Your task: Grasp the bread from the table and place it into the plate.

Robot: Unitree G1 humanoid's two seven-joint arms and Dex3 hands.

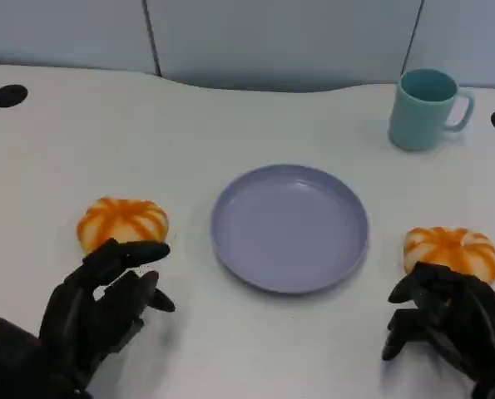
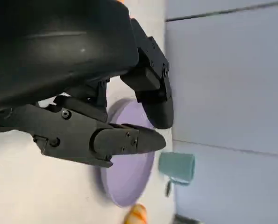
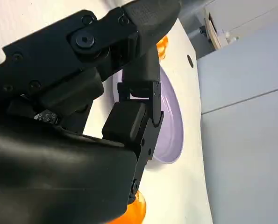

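Two orange-striped bread buns lie on the white table. The left bun (image 1: 122, 222) sits left of the empty lilac plate (image 1: 289, 226), the right bun (image 1: 451, 249) to its right. My left hand (image 1: 97, 312) hovers just in front of the left bun, fingers apart, its uppermost finger reaching to the bun's near edge, holding nothing. My right hand (image 1: 451, 320) sits just in front of the right bun, fingers loosely bent and apart, empty. The left wrist view has my left hand (image 2: 129, 116), the plate (image 2: 129, 182) and the right bun (image 2: 138, 214). The right wrist view has my right hand (image 3: 120, 93), the plate (image 3: 169, 126) and the right bun (image 3: 134, 212).
A teal mug (image 1: 426, 108) stands at the back right, beyond the plate; it appears in the left wrist view as well (image 2: 176, 167). Two black round holes (image 1: 8, 96) mark the table's far corners. A grey partition wall runs behind the table.
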